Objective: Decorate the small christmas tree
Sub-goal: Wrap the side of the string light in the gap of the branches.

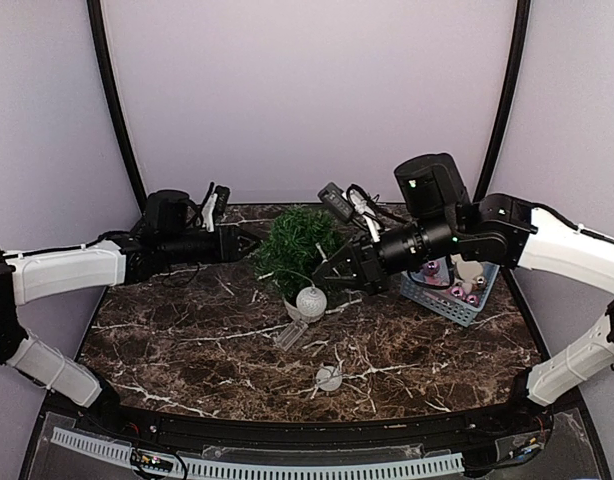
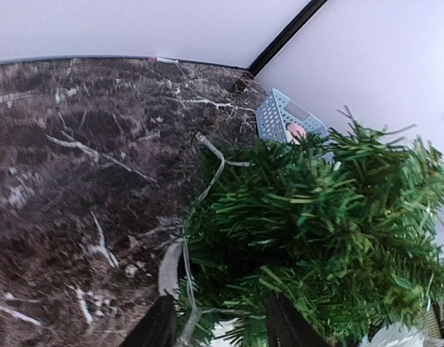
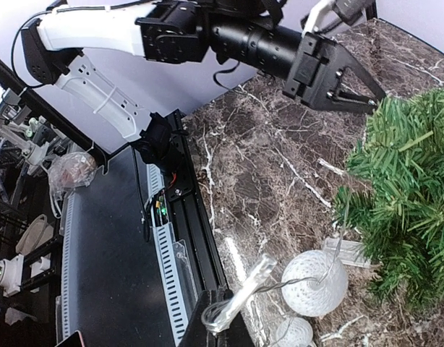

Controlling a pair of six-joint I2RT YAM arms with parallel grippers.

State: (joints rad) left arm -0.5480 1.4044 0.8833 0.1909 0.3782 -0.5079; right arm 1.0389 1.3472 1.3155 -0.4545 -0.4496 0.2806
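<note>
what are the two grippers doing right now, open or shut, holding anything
left gripper: open, branches of the tree between its jaws
right gripper: closed, holding the string of white balls

My left gripper (image 1: pixel 253 243), mid-left of the frame, reaches inward with jaws parted; my right gripper (image 1: pixel 325 272), centre, is clamped closed.

A robotics lab — pale backdrop walls (image 1: pixel 307 90) enclose the marble desk (image 1: pixel 187 345); slotted cable duct (image 1: pixel 287 468) at six o'clock.
</note>
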